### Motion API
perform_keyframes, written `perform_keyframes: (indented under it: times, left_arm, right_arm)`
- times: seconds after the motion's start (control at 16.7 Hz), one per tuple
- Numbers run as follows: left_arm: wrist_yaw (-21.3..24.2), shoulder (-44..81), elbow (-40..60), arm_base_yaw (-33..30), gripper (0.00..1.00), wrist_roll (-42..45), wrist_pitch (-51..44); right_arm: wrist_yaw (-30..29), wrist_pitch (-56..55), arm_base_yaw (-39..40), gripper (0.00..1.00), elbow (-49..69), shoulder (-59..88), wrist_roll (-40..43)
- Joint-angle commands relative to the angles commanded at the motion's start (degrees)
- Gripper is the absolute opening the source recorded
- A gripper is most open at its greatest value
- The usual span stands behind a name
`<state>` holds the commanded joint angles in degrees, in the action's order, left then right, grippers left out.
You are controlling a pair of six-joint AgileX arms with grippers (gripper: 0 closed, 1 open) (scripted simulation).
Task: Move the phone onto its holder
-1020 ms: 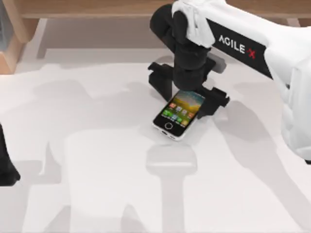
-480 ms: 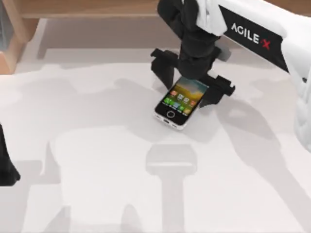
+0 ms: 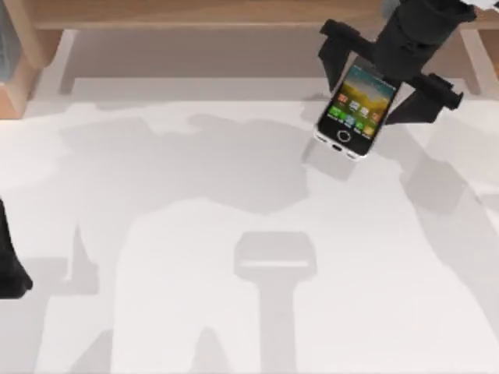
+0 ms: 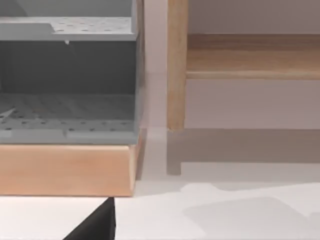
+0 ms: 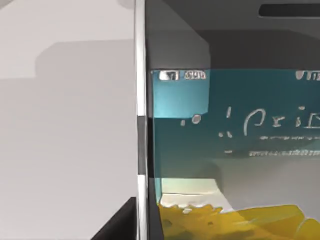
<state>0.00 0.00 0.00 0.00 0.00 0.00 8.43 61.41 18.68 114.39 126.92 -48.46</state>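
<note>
The white table (image 3: 156, 234) stretches wide, with a wooden shelf frame (image 3: 23, 47) along its far edge. The holder (image 3: 274, 257) can't be made out; the shape near the table's middle is only a shadow. The right gripper (image 3: 387, 74) hangs near the far right part of the table, clamped on the phone (image 3: 355, 109), which is lifted clear with its shadow on the table beneath. The phone's long axis runs slantwise, home button end pointing toward the near left. So where the holder lies from the phone can't be seen. The left gripper (image 3: 9, 269) sits parked at the left edge, far from the phone.
</note>
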Motion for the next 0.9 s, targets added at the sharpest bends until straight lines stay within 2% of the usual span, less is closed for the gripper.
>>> perform_keyframes:
  times: [0.6, 0.9]
  left_arm:
    - [0.0, 0.0, 0.0, 0.0, 1.0, 0.0, 0.0]
    - [0.0, 0.0, 0.0, 0.0, 1.0, 0.0, 0.0]
  right_arm:
    - [15.36, -27.44, -24.75, 0.0, -36.23, -34.06, 32.1]
    - [21.11, -41.71, -38.06, 0.0, -54.32, -49.03, 47.87]
